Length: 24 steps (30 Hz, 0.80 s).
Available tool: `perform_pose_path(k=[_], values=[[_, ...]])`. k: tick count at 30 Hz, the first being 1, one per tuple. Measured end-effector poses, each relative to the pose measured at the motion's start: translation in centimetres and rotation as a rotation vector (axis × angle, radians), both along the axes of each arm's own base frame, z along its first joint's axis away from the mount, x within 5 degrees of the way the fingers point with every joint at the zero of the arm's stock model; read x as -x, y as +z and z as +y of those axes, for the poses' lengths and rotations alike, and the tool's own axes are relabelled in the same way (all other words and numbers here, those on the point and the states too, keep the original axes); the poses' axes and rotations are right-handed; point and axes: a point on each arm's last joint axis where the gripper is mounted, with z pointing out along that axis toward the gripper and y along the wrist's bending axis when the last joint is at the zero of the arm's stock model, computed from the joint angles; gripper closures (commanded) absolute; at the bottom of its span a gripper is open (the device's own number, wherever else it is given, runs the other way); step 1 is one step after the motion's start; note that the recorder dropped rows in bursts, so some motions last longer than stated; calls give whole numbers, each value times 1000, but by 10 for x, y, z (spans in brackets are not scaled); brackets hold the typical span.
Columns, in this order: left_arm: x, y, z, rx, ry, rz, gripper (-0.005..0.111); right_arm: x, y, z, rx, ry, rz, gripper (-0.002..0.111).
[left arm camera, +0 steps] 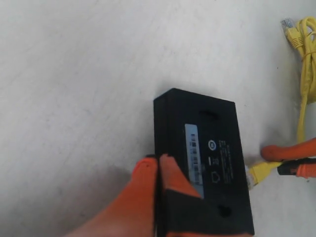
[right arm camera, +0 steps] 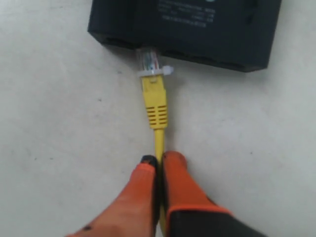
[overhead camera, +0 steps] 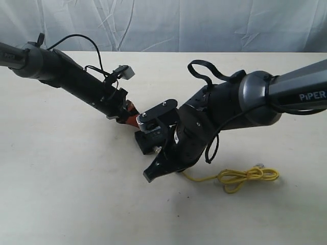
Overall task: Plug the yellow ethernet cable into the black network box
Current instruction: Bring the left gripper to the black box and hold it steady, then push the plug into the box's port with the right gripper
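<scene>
The right end effector is pinching the yellow ethernet cable, its orange fingers closed tight on the thin cord just behind the ribbed, rubbery boot. The clear plastic plug at that end is sitting at a port in the side wall of the black network box, a small flat rectangular case of matte plastic. It looks only partly entered, since most of the transparent body and its coloured wires are showing outside the opening. The left end effector is pressing its closed fingers against the box, steadying it on the pale, faintly speckled table. Aligning looks done, and pushing the plug home until it latches seems to be what is left. The rest of the cable is lying in a loose knotted loop near the right arm, its far plug free. A pale label strip is showing on the box top.
</scene>
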Motion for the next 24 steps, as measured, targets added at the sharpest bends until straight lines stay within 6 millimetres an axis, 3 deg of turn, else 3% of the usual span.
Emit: perform_pose_path(k=[24], values=[[3, -1, 2, -37, 24, 93, 107, -1, 0, 1, -55, -168, 23, 109]])
